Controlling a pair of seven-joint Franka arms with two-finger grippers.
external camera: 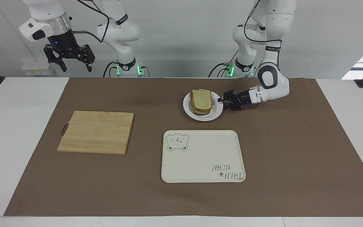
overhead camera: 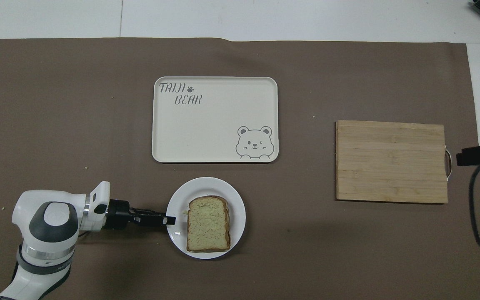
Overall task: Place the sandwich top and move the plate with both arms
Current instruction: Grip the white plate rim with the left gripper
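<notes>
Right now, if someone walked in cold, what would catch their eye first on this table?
Probably the stacked sandwich on the plate, close to the robots, with the left end effector at the plate's rim on the side toward the left arm's end. Next, the cream bear tray, farther from the robots than the plate, and the wooden cutting board toward the right arm's end. The right end effector waits, raised and open.

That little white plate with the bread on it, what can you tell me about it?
The plate is small, round, plain white and glossy, with a shallow raised rim. It sits flat on the brown mat, nearer to the robots than the cream tray. A stack of bread, with the sandwich top uppermost, fills its middle. The left gripper lies level at its rim at the left arm's end; whether it grips yet is unclear.
</notes>
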